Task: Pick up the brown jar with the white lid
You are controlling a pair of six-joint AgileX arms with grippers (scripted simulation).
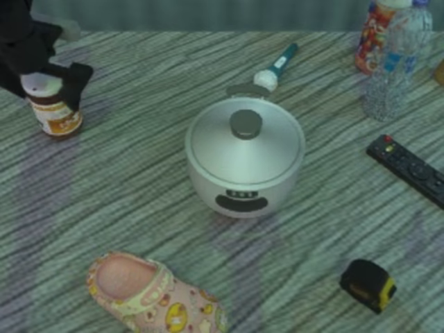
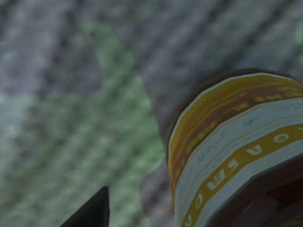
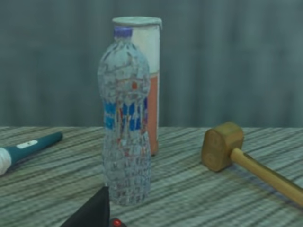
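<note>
From above, the left gripper (image 1: 47,75) clasps the brown jar with the white lid (image 1: 53,105) at the table's (image 1: 125,194) far left, its fingers closed around the lid, on streaked grey cloth beside a round silver pot (image 1: 244,158). The left wrist view shows the jar's orange-banded label at lower right. Only the right wrist view shows a wooden mallet (image 3: 227,149) by the clear ribbed bottle (image 3: 125,118); whether the right gripper's jaws are open cannot be told.

Brushed metal pot (image 1: 244,156), clear plastic bottle (image 3: 125,118), wooden mallet (image 3: 227,149)
</note>
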